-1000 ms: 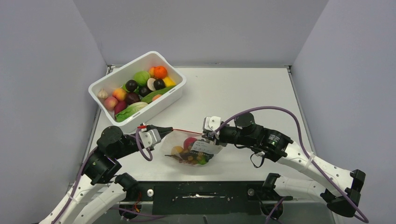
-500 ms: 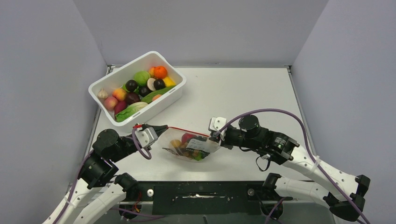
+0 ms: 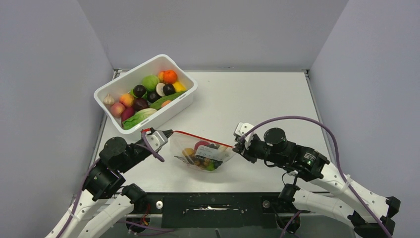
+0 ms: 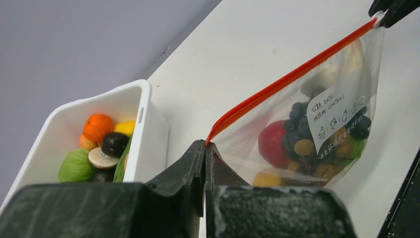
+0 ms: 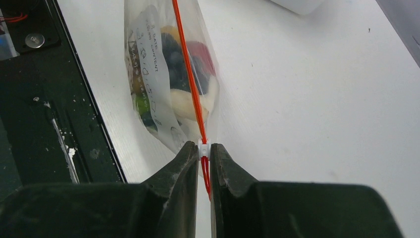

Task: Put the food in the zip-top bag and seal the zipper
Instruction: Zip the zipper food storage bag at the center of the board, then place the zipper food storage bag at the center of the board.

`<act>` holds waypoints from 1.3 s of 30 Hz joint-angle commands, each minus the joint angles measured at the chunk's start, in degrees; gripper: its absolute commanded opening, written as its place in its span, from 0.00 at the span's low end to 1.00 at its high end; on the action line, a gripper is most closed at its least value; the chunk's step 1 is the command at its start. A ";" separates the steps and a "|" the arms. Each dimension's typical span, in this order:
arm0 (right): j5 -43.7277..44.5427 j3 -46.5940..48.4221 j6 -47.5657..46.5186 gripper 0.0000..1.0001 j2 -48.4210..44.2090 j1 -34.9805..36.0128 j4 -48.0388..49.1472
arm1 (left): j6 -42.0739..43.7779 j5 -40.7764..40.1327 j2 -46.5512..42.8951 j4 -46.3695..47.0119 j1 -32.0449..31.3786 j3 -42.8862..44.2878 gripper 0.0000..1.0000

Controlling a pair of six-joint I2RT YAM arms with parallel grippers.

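Red-orange and pulled taut, the zipper (image 3: 203, 139) runs as one straight line across the lower centre of the overhead frame, strung between my two arms. My left fingers (image 3: 168, 133) are pressed together at the strip's left end, pinching the corner of the zip-top bag (image 3: 200, 154). In the left wrist view the black tips meet at bottom centre with the clear plastic caught between them. My right fingers (image 3: 236, 147) pinch the opposite end, closed almost fully. A small white tab (image 5: 204, 147) on the zipper sits right between the tips at the centre of the right wrist view.

The bag hangs below the strip, its belly sagging toward the white counter (image 3: 257, 99) just above the black front rail (image 3: 213, 203); whether it rests on the surface I cannot tell. Bunched at the bottom inside are a red fruit (image 4: 272, 144), a cluster of dark berries (image 4: 299, 116) and some yellow-brown pieces, partly behind a white printed label (image 4: 337, 111).

Well apart, at the upper left of the overhead frame, a white plastic bin (image 3: 174, 110) sits at an angle on the counter. It holds an orange (image 3: 170, 76), dark plums (image 3: 139, 90), a garlic bulb (image 3: 108, 99) and a lettuce leaf (image 3: 138, 119).
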 commanded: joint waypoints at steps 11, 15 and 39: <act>8.15 3.27 11.04 0.00 -2.99 -0.73 -7.43 | 0.38 -7.12 0.24 1.15 0.29 5.37 0.00; 7.97 4.90 13.33 0.00 -3.98 -0.78 -9.62 | 0.87 -7.77 -0.47 -0.22 0.29 5.02 0.00; 4.19 8.41 27.32 0.00 6.61 -3.35 0.00 | -4.69 -2.98 2.16 -8.00 0.28 5.87 0.11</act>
